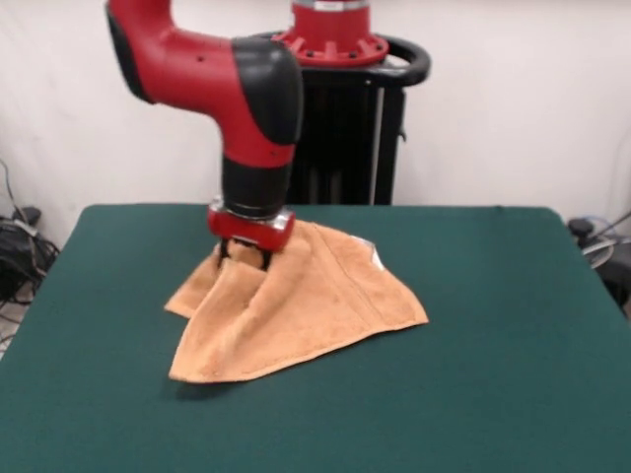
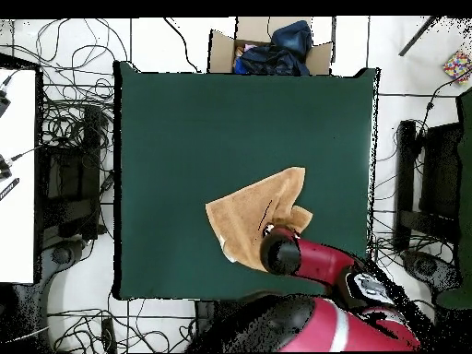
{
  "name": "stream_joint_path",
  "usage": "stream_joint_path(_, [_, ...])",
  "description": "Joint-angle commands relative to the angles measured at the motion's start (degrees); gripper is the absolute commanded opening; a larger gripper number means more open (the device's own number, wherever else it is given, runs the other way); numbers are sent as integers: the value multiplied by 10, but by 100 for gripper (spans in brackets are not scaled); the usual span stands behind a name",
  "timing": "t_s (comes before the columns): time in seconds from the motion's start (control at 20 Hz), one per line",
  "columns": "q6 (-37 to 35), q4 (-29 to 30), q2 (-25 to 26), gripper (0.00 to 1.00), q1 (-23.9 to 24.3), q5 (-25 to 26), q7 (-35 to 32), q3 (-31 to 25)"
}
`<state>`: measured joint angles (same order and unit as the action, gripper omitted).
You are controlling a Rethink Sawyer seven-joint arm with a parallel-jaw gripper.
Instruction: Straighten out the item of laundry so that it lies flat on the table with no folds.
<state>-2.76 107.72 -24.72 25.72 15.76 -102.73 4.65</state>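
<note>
The item of laundry, an orange-tan terry towel, lies crumpled on the green table, with one part pulled up into a peak. My gripper comes straight down onto that peak and is shut on the cloth, whose folds drape away towards the front and right. A small white tag shows on the towel's right edge. In the overhead view the towel spreads as a rough triangle near the table's lower middle. The arm's wrist covers the gripper and the towel's lower corner there.
A cardboard box holding dark blue cloth stands past the table's far edge in the overhead view. Cables cover the floor on the left side. The black pedestal stands behind the table.
</note>
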Motion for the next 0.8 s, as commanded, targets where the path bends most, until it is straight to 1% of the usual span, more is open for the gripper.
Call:
stream_joint_path(0.05, [-103,-59,-5,100,-54,-73,-102,2])
stream_joint_path(0.1, [-120,-66,-10,100,-76,-81,-107,24])
stream_joint_path(0.15, [-113,-64,-8,100,-92,-90,-119,42])
stream_joint_path(0.2, [-89,-66,-5,100,-118,-94,-133,74])
stream_joint_path(0.25, [-93,-71,-3,100,-128,-98,-136,91])
stream_joint_path(0.35, [-88,-85,4,100,-110,-94,-116,88])
stream_joint_path(0.4, [-89,-95,8,100,-109,-92,-108,94])
stream_joint_path(0.6, [-97,-140,36,100,-132,-96,-102,139])
stream_joint_path(0.7, [-77,-161,61,100,-139,-99,-106,158])
stream_joint_path(0.8, [-39,-179,92,100,-141,-102,-113,173])
